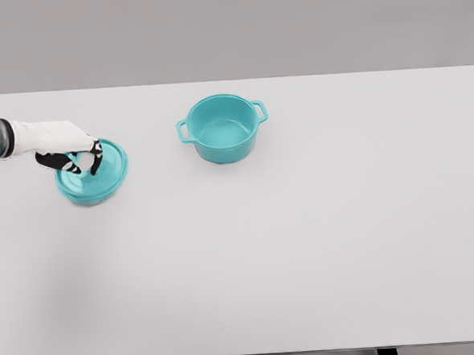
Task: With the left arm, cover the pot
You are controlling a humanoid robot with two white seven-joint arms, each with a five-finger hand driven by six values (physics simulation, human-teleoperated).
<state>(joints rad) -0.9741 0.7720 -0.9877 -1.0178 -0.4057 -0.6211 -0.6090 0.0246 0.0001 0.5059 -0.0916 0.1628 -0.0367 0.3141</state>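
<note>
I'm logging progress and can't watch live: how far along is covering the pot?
Early stage. The left hand is down on the lid, fingers curled at its middle; whether it grips is unclear. The lid lies on the table; the pot stands open. Lifting and placing remain.

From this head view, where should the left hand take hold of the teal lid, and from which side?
Probably at its center, from straight above. The lid lies flat on the table, so its rim offers little to pinch. The left hand is already over the middle, fingers curled down; any knob is hidden beneath them. The pot stands open to its right.
</note>
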